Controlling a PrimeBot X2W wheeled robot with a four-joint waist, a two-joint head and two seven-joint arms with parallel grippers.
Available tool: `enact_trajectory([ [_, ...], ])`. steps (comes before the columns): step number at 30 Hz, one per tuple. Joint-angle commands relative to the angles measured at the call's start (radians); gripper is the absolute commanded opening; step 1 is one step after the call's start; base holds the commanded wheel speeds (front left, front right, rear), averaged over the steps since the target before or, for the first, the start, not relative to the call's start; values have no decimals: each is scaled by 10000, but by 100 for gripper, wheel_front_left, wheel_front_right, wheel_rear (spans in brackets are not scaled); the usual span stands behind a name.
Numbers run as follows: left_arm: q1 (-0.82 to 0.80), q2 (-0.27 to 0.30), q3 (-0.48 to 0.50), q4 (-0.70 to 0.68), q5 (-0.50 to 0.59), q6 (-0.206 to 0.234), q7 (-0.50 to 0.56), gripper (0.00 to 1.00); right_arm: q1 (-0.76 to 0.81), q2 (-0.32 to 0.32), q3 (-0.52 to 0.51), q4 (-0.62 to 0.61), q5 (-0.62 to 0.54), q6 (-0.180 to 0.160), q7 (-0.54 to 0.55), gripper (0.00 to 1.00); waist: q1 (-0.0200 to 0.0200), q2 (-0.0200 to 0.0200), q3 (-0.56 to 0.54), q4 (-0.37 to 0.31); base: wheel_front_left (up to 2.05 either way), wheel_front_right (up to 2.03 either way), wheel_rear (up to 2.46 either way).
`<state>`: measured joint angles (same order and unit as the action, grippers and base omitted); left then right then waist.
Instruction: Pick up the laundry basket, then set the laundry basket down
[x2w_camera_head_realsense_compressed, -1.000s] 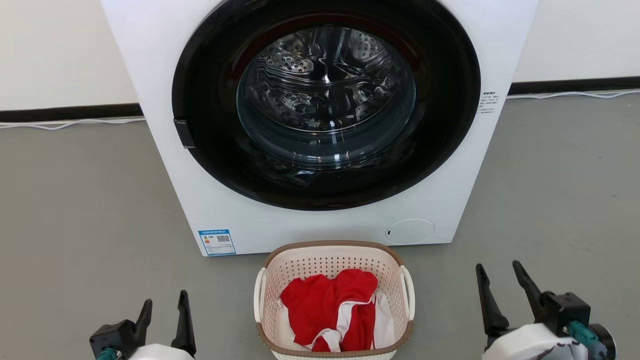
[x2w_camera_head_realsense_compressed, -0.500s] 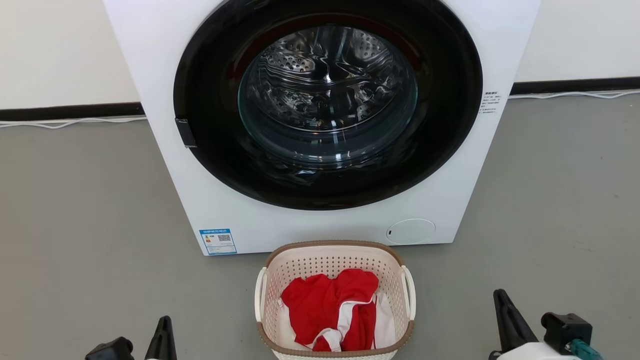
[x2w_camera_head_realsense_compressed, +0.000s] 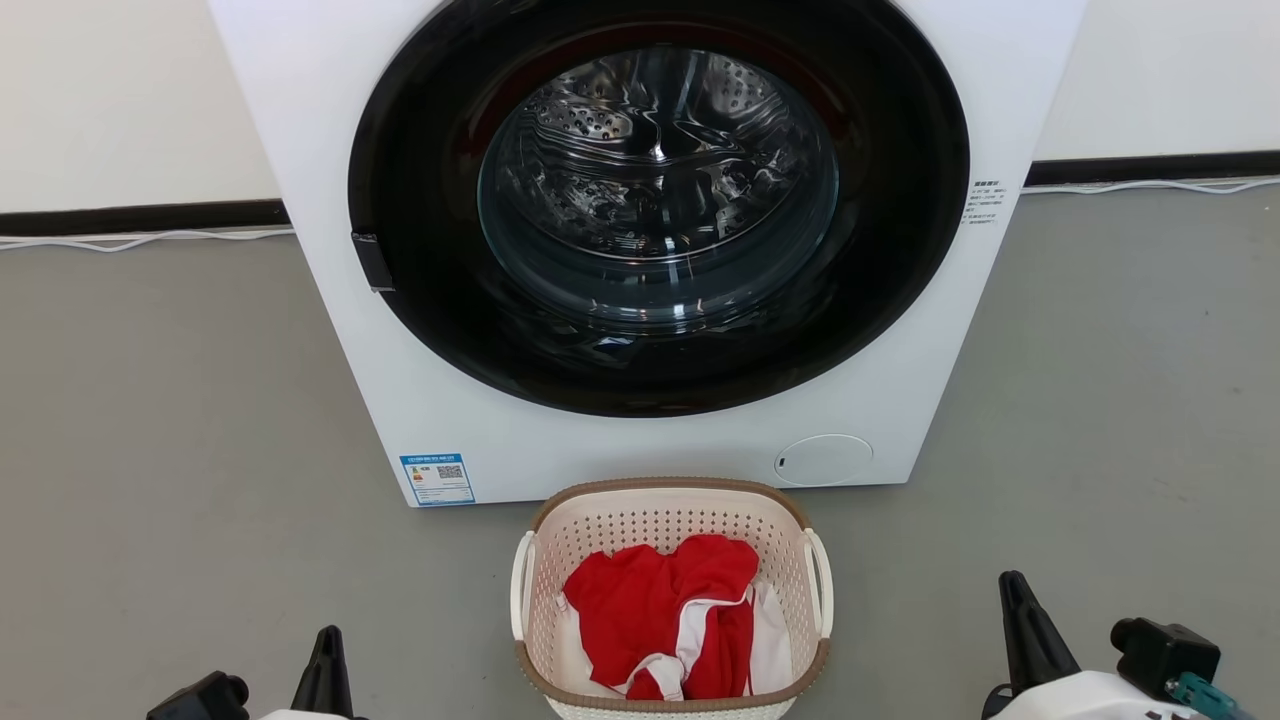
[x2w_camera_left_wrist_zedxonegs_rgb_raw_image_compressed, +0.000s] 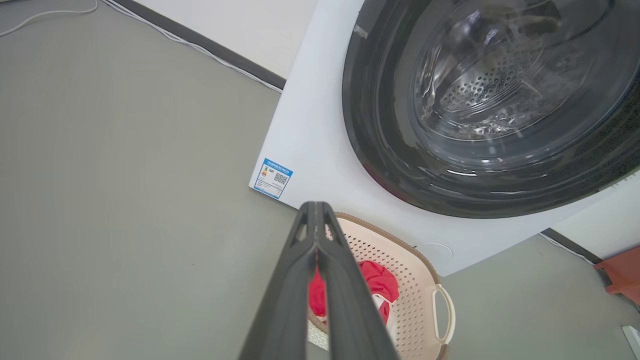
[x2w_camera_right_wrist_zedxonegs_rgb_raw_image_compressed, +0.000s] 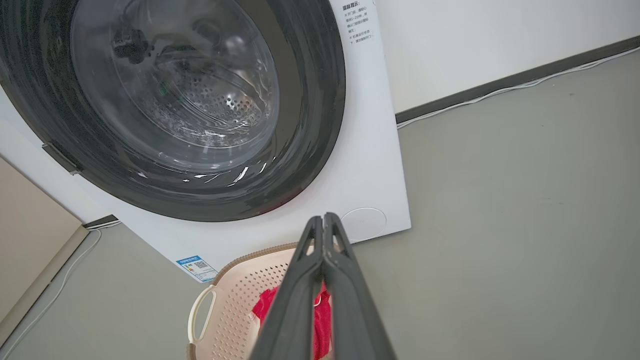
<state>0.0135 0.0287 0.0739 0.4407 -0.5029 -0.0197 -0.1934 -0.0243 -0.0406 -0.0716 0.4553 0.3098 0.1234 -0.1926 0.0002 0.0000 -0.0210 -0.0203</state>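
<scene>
The laundry basket (x2w_camera_head_realsense_compressed: 660, 522) stands on the grey floor just in front of the washing machine, cream-white with a brown rim and two white loop handles. Red and white clothes (x2w_camera_head_realsense_compressed: 655, 605) lie inside it. My left gripper (x2w_camera_head_realsense_compressed: 326, 640) is at the lower left, shut and empty, well left of the basket. My right gripper (x2w_camera_head_realsense_compressed: 1012, 585) is at the lower right, also shut and empty, well right of it. In the left wrist view the shut left gripper (x2w_camera_left_wrist_zedxonegs_rgb_raw_image_compressed: 315, 206) crosses in front of the basket (x2w_camera_left_wrist_zedxonegs_rgb_raw_image_compressed: 410, 285). In the right wrist view the shut right gripper (x2w_camera_right_wrist_zedxonegs_rgb_raw_image_compressed: 323, 218) overlaps the basket (x2w_camera_right_wrist_zedxonegs_rgb_raw_image_compressed: 235, 295).
A white front-loading washing machine (x2w_camera_head_realsense_compressed: 400, 400) with a dark round door (x2w_camera_head_realsense_compressed: 900, 250) stands behind the basket. A white cable (x2w_camera_head_realsense_compressed: 130, 241) runs along the baseboard. A red-brown object (x2w_camera_left_wrist_zedxonegs_rgb_raw_image_compressed: 620, 272) lies on the floor in the left wrist view, and a beige panel (x2w_camera_right_wrist_zedxonegs_rgb_raw_image_compressed: 30, 225) in the right wrist view.
Both grippers have gone from open to shut and sit lower in the head view. The basket has not moved; the camera shifted slightly.
</scene>
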Motion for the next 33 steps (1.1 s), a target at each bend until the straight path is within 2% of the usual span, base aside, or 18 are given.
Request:
enact_trajectory([
  [1,-428,84,71,-325,-300,-103,85,0,-370,-54,-41,-354,376,15,122,0,-2,0,4,4,0,0,0],
  [33,-674,126,174,-841,-3693,-420,1025,0,-514,-67,-158,-909,4356,34,1045,0,-2,0,79,66,0,0,0],
])
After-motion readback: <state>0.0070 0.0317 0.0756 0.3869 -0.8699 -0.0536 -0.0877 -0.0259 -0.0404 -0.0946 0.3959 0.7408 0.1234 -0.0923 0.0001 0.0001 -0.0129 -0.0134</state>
